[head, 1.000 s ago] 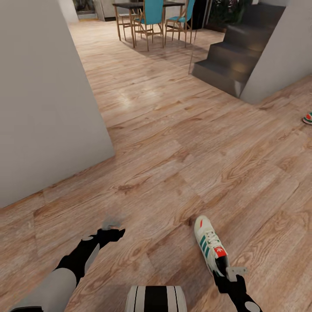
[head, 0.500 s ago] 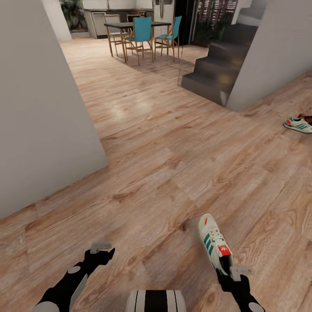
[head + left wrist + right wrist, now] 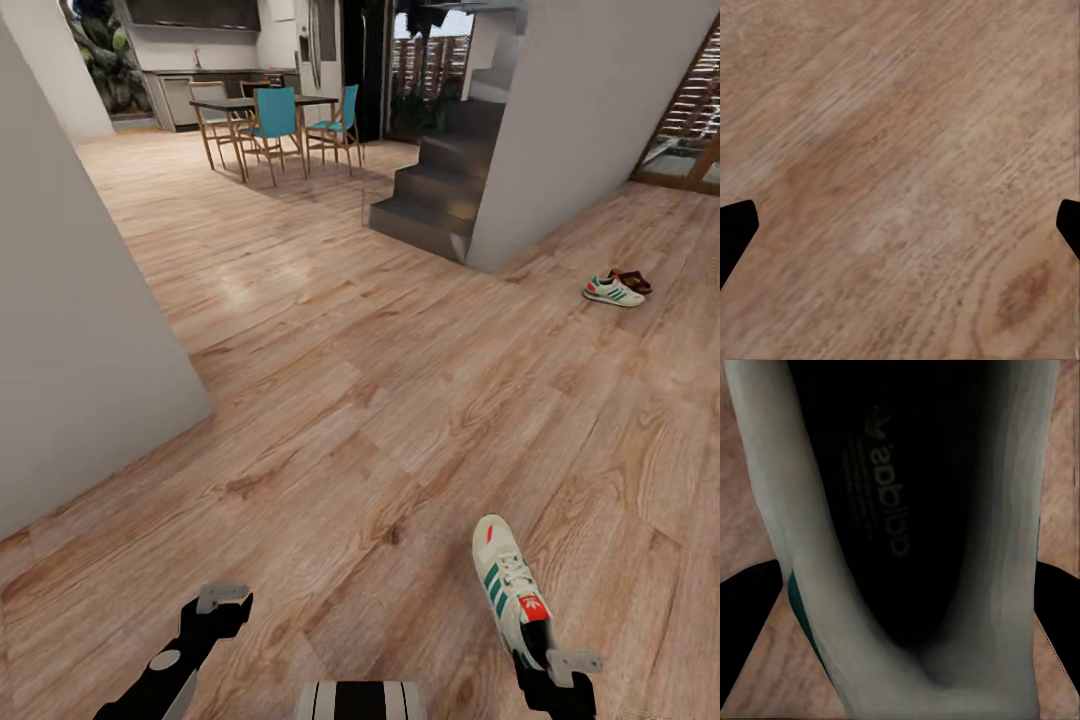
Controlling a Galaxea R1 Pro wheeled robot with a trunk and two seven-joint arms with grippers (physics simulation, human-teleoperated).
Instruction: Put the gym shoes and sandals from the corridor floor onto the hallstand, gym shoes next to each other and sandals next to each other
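One gym shoe [image 3: 511, 590] held aloft; 2nd shoe [image 3: 613, 291] + sandal [image 3: 633, 281] far right.

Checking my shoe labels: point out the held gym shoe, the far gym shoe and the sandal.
held gym shoe [image 3: 508, 592], head view, laces.
far gym shoe [image 3: 612, 291], head view, striped side.
sandal [image 3: 634, 281], head view, brown upper.
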